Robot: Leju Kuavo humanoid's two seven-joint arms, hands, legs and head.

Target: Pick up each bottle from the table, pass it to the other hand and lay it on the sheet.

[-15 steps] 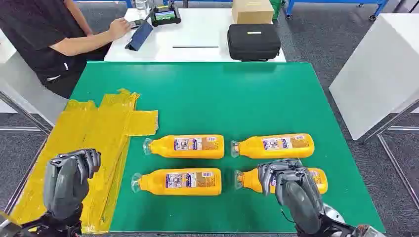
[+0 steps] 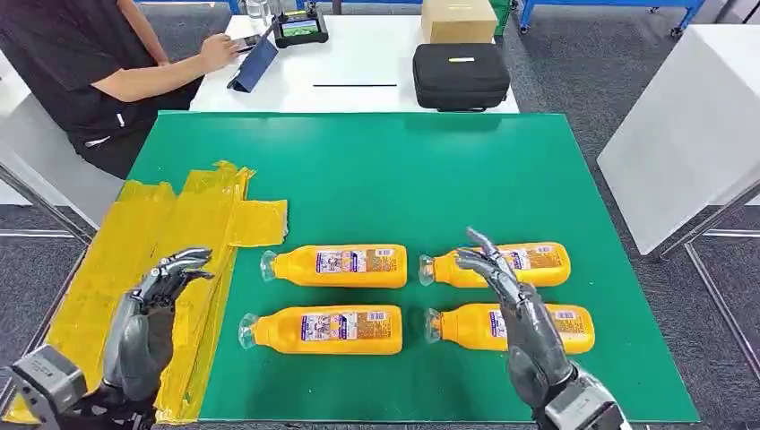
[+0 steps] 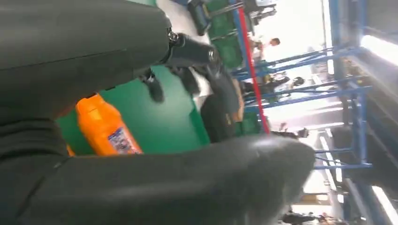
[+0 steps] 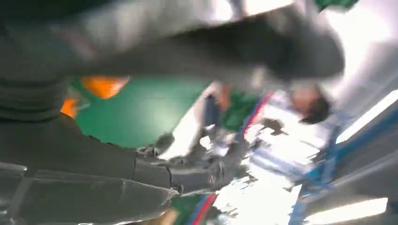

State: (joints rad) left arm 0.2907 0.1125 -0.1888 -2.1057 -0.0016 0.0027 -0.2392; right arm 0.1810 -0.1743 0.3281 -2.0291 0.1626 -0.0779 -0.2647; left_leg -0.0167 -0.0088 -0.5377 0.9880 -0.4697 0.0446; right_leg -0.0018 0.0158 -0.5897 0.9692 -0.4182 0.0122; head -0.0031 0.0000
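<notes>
Four orange bottles lay on their sides on the green tabletop (image 2: 403, 170) in two rows of two, clear caps pointing toward the yellow sheet (image 2: 170, 242) taped along the robot's left edge. The far left bottle (image 2: 336, 266) and near left bottle (image 2: 323, 330) lay apart from both hands. Each carried a blue-and-tan label; its print was too small to read.

The right hand (image 2: 515, 305) was raised over the right pair with its fingers spread and holding nothing, crossing in front of the near right bottle (image 2: 538, 327) with fingertips reaching over the far right bottle (image 2: 529, 262). It touched neither.

The left hand (image 2: 152, 313) hung over the sheet, fingers loosely parted and empty.

Beyond the green surface stood a white table (image 2: 358, 63) with a black case (image 2: 460, 75), a cardboard box (image 2: 457, 20) and a small screen (image 2: 300, 27). A person (image 2: 81, 63) in black sat at its corner.
</notes>
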